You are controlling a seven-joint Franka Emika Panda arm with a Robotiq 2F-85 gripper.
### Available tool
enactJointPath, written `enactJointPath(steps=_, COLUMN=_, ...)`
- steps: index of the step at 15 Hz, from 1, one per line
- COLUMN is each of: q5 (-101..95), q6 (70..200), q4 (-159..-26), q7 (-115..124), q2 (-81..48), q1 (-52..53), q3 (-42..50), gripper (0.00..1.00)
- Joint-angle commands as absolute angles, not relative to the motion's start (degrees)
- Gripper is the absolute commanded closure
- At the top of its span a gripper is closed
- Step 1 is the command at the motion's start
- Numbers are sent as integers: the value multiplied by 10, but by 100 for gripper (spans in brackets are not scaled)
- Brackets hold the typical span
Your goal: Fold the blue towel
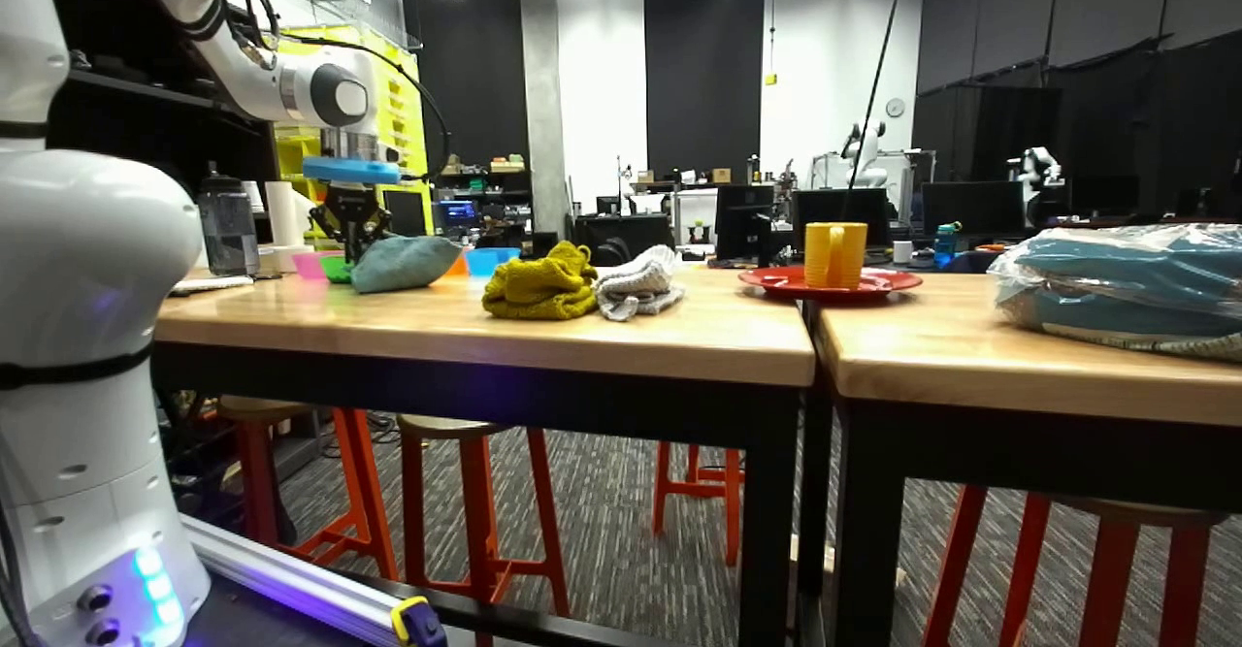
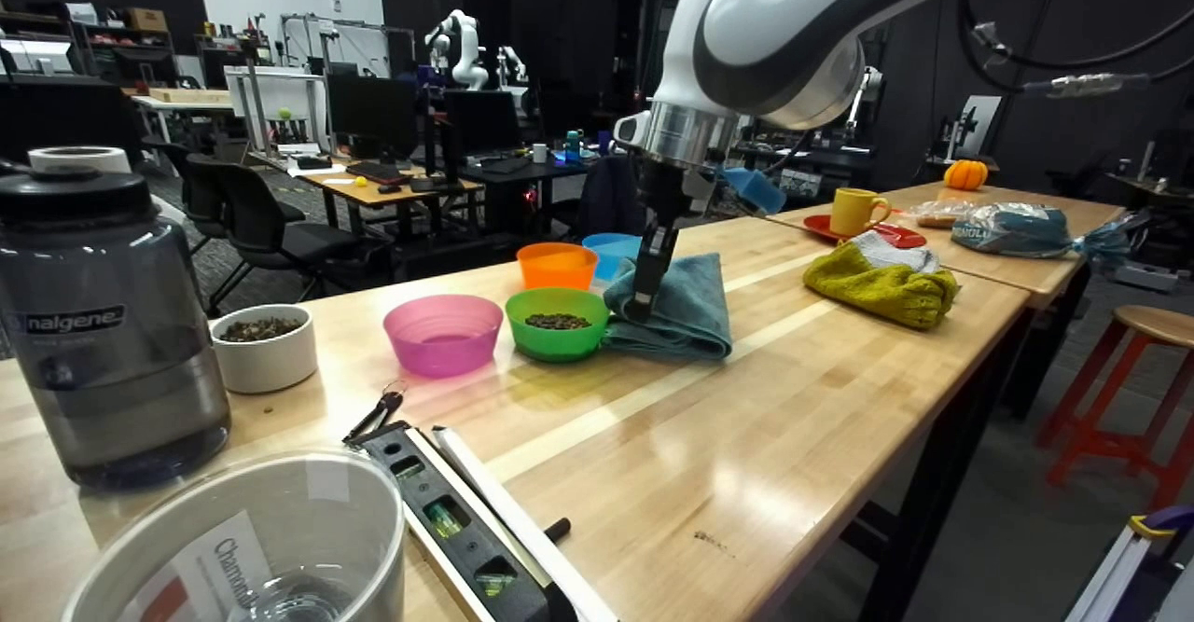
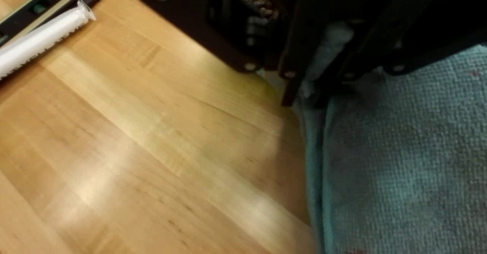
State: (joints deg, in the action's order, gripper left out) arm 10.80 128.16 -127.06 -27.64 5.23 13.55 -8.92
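Observation:
The blue towel point(image 2: 700, 312) lies on the wooden table as a folded, layered stack. It also shows as a raised teal mound point(image 1: 408, 264) in an exterior view. In the wrist view the towel point(image 3: 403, 162) fills the right side, its layered edge running down from the fingertips. My gripper point(image 3: 304, 101) points down at that edge, beside the green bowl. Its fingers stand a little apart with towel cloth showing between them. Whether they press on the cloth is too dark and blurred to tell. The towel's far side is partly hidden behind the gripper point(image 2: 642, 310).
Close by stand a green bowl point(image 2: 558, 347) holding brown pellets, a pink bowl point(image 2: 443, 347), an orange bowl point(image 2: 557, 269) and a blue bowl point(image 2: 611, 249). Farther along are a yellow-green rag point(image 1: 543, 286), a grey cloth point(image 1: 640, 286) and a red plate point(image 1: 767, 280) bearing a mug.

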Motion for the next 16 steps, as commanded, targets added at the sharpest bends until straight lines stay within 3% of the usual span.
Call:
enactJointPath(steps=1, q5=117, q6=1289, q4=-1273, q7=-289, q2=48, q1=128, q3=-87, gripper=53)
enactJointPath(steps=9, q5=126, q6=1268, q4=-1265, q7=-279, q2=105, q1=132, q3=-90, gripper=1)
enactJointPath(steps=16, q5=100, q6=1272, q4=-1275, q7=-254, q2=159, q1=130, q3=-82, gripper=0)
